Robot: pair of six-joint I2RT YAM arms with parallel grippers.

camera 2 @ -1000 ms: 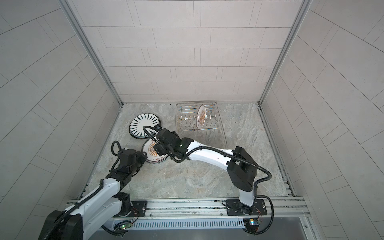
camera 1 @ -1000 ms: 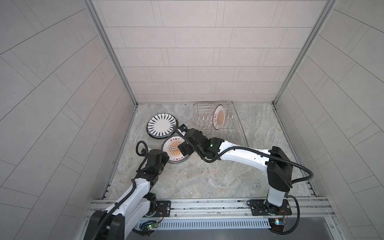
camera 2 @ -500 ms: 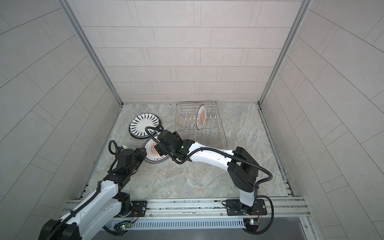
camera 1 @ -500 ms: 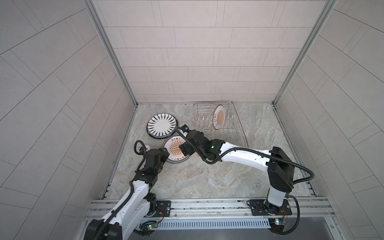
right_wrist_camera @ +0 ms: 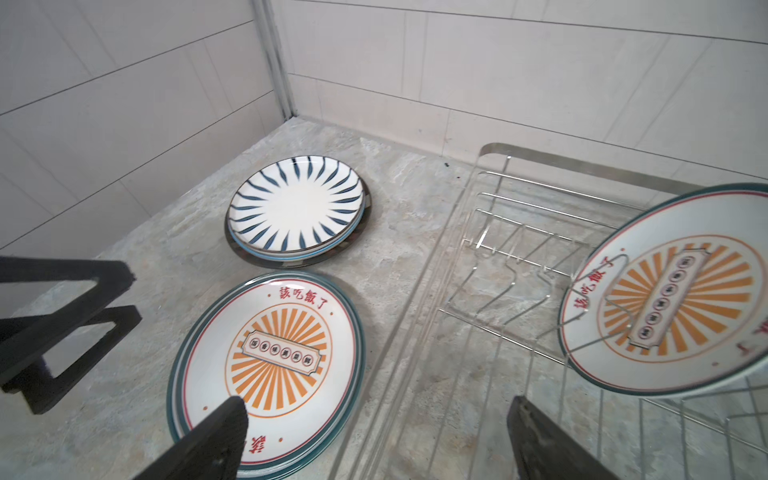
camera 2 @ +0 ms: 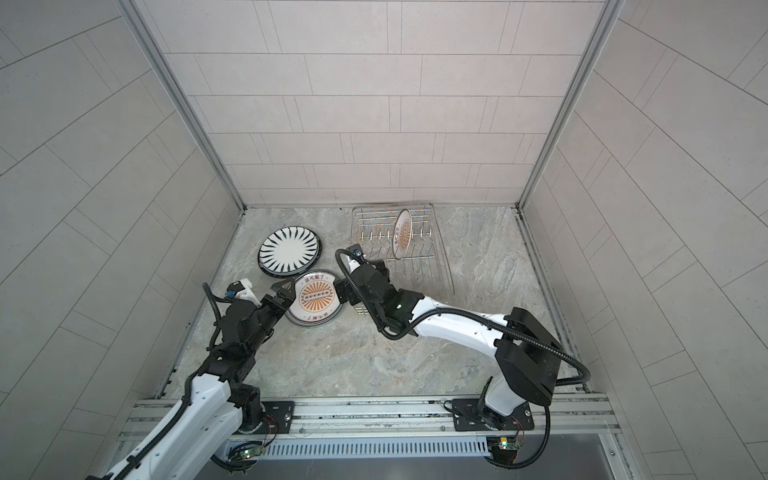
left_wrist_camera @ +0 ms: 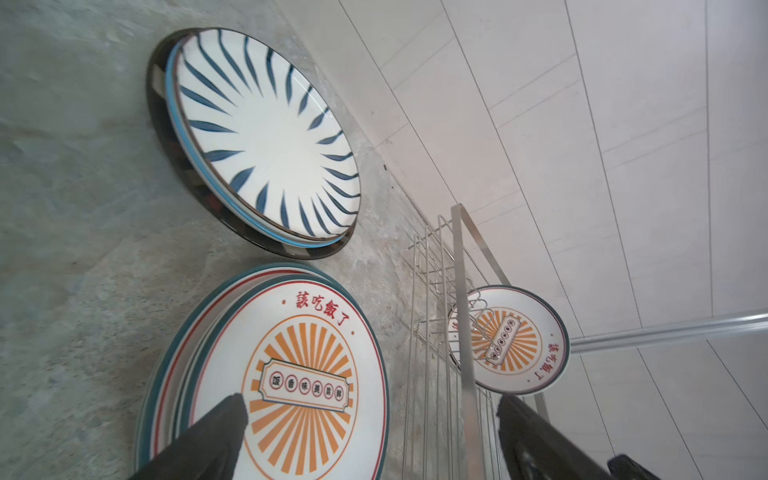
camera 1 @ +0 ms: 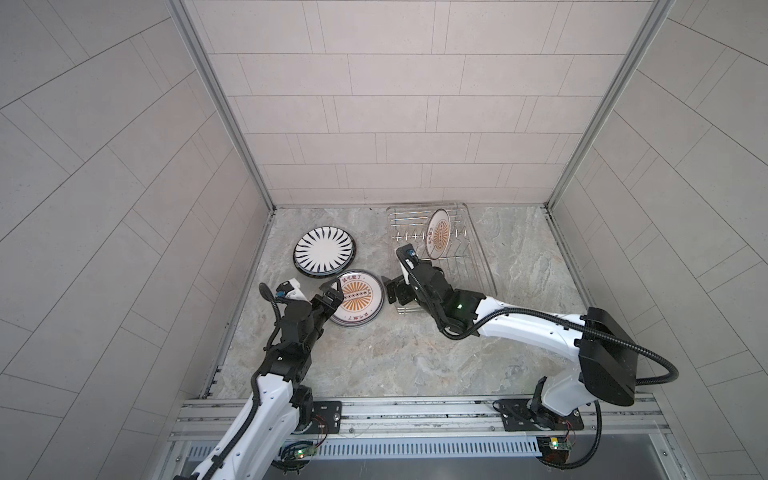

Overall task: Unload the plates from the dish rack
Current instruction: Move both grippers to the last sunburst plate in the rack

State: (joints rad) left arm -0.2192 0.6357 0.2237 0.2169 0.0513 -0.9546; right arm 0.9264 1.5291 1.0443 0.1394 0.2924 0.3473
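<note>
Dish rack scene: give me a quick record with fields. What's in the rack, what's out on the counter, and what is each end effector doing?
In rack: one sunburst plate, standing on edge between the prongs of the dish rack
Out, beside rack: sunburst stack, flat on the counter
Out, farther back: striped stack, flat
Left end effector: open at the sunburst stack's rim, gripping nothing
Right end effector: open, between the sunburst stack and the rack, gripping nothing

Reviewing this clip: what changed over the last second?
The right pincer pulled back off the sunburst plate toward the rack. The left pincer moved up to that plate's edge and opened. Nothing is gripped. The striped plate and racked plate stayed put.
</note>
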